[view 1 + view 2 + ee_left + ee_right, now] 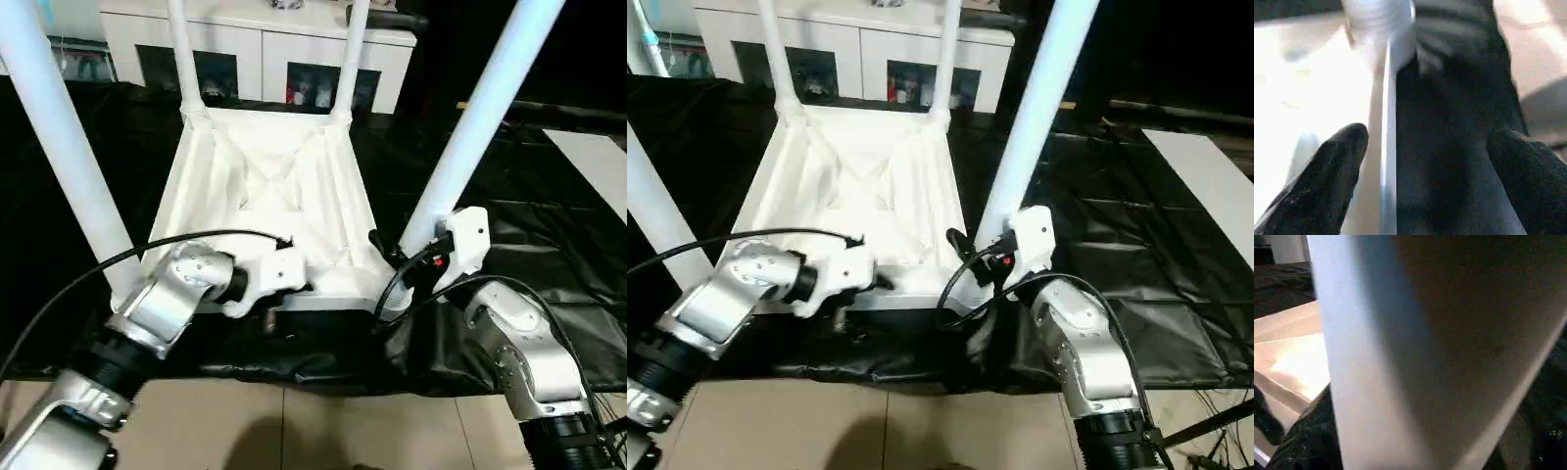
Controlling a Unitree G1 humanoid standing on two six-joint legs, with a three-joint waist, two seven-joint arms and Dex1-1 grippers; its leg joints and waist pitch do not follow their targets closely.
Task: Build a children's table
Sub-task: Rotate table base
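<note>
Standing upside down on the black cloth (549,255), the children's table (274,186): ribbed underside up, all four legs seated in the corner sockets and pointing upward, with a white cabinet (255,44) beyond. Left pincer (1430,144) down at the near rim (1383,161), spread wide across it; one finger (1334,166) close against the inner side, the other (1528,171) well clear over the cloth, nothing clamped. Right pincer (416,257) pressed in at the foot of the near right leg (470,127), just above its socket; cannot tell whether closed on the tube or merely alongside.

Likely light for its bulk, being hollow white plastic. Stiff enough along the ribbed rim, smooth and probably slippery on the tapered tubes. Best taken by the rim wall or low on a leg near the socket. Held high on a leg, likely to lever loose or tip the whole piece. Judged not yet complete, with turning it upright still to do.
</note>
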